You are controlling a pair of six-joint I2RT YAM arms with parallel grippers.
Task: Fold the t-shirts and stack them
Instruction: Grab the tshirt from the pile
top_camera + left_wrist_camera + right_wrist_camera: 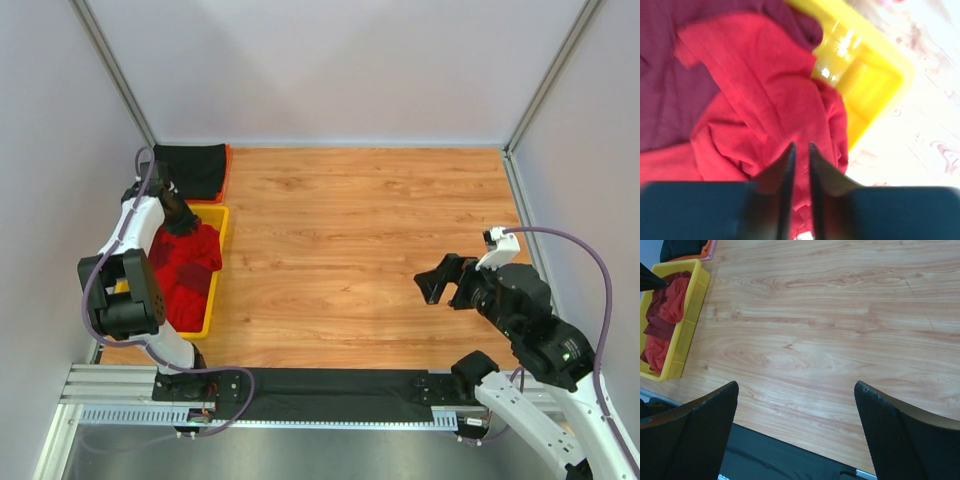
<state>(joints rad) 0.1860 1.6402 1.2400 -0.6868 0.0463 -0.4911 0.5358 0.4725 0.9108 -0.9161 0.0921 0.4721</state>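
A bright red t-shirt (770, 100) lies crumpled in the yellow tray (875, 80) over a dark maroon t-shirt (665, 75). My left gripper (801, 146) is down in the tray, its jaws nearly together with red cloth pinched between them and folds running to the tips. The top view shows it (181, 224) at the far end of the tray (217, 270) on the red t-shirt (185, 262). A folded black t-shirt (190, 165) lies behind the tray. My right gripper (440, 283) hangs open and empty over the bare wood, also in the right wrist view (796, 385).
The black t-shirt rests on a folded orange t-shirt in the far left corner. A black cloth strip (330, 392) covers the near table edge between the arm bases. Grey walls close in the wooden table (370, 250) on three sides.
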